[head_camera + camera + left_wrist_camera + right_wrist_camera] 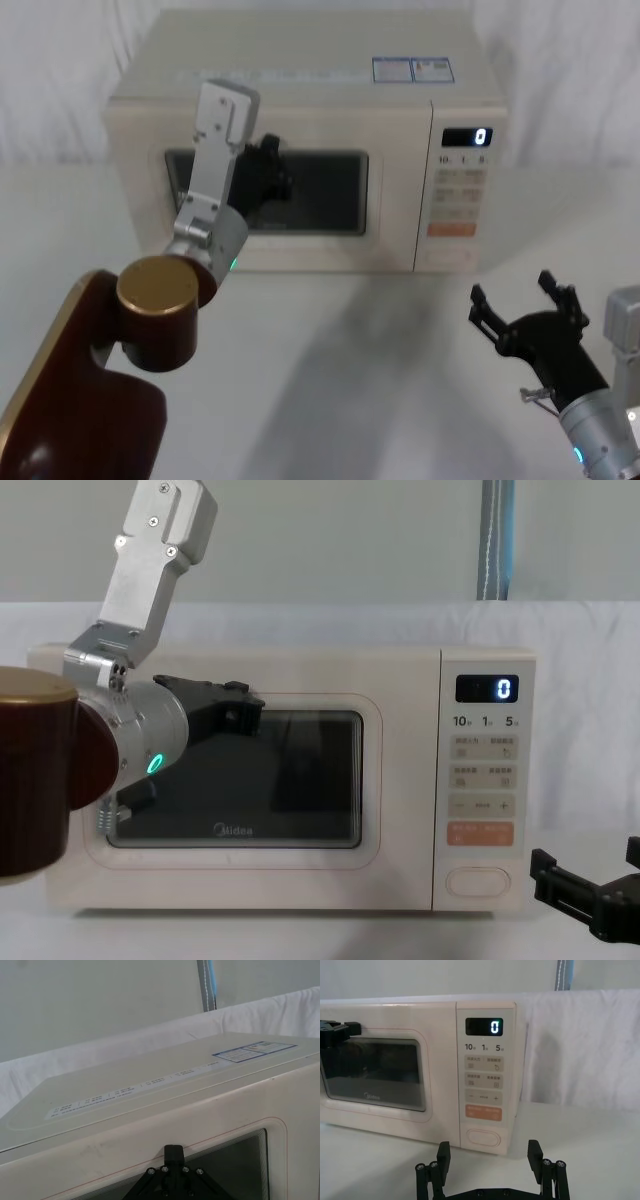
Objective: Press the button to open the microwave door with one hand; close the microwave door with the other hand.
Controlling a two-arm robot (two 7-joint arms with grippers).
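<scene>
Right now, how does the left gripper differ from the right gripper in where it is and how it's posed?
The left gripper is raised at the microwave door, over its window; the right gripper sits low above the table, in front of the keypad. The right gripper's fingers are spread open, facing the button; the left's fingers are closed together. Both are black and pronged.

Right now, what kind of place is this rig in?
Probably a lab test bench, not a home kitchen: a lone Midea microwave on a white-draped table, with plain white sheeting hung behind it.
</scene>
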